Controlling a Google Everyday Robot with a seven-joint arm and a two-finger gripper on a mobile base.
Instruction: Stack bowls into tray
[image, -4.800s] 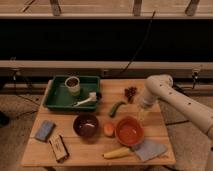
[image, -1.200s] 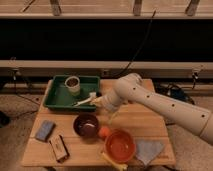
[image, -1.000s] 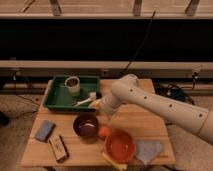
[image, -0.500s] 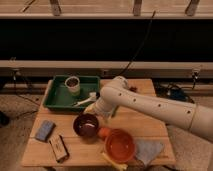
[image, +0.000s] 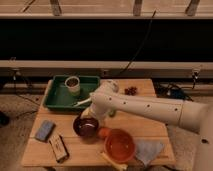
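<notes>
The dark maroon bowl (image: 85, 127) sits on the wooden table at the front left of centre. The orange bowl (image: 120, 145) sits to its right, near the front edge. The dark green tray (image: 54, 98) lies at the back left with a small white cup (image: 73, 84) in it. My gripper (image: 91, 119) hangs from the white arm (image: 145, 107), which reaches in from the right. It is right at the far rim of the maroon bowl. The arm hides part of the tray's right end.
A blue sponge (image: 44, 130) and a brown bar (image: 59, 147) lie at the front left. An orange fruit (image: 104, 133) sits between the bowls. A grey-blue cloth (image: 148, 151) is at the front right, and dark berries (image: 131, 90) at the back.
The arm has swung left and slightly up, from beside the tray's right end to the maroon bowl. The bowls have not moved in the last second.
</notes>
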